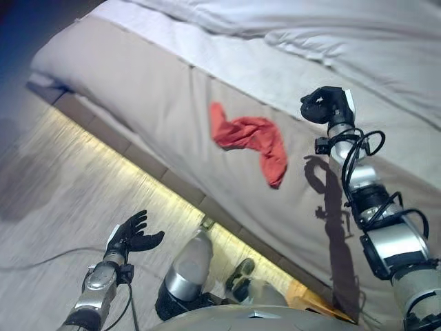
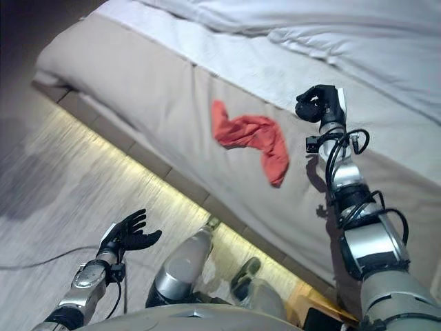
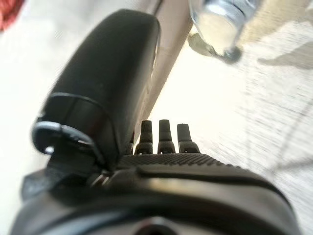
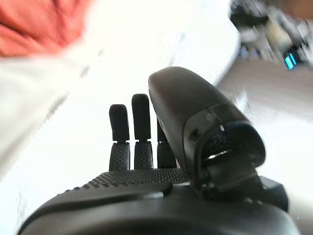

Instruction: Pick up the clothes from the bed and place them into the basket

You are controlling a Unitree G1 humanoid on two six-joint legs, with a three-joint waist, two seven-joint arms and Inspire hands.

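A crumpled red garment (image 1: 249, 136) lies on the beige bed cover (image 1: 138, 86), near the bed's side edge. My right hand (image 1: 326, 105) hovers over the bed just to the right of the garment, apart from it; its fingers (image 4: 139, 122) are nearly closed and hold nothing. The garment shows as a red patch (image 4: 39, 24) beyond those fingers. My left hand (image 1: 132, 235) hangs low over the floor beside the bed, open with fingers (image 3: 165, 132) spread and empty. No basket shows in any view.
A rumpled white duvet (image 1: 324, 31) covers the far part of the bed. A lit strip (image 1: 124, 162) runs under the bed frame along the wooden floor (image 1: 48, 207).
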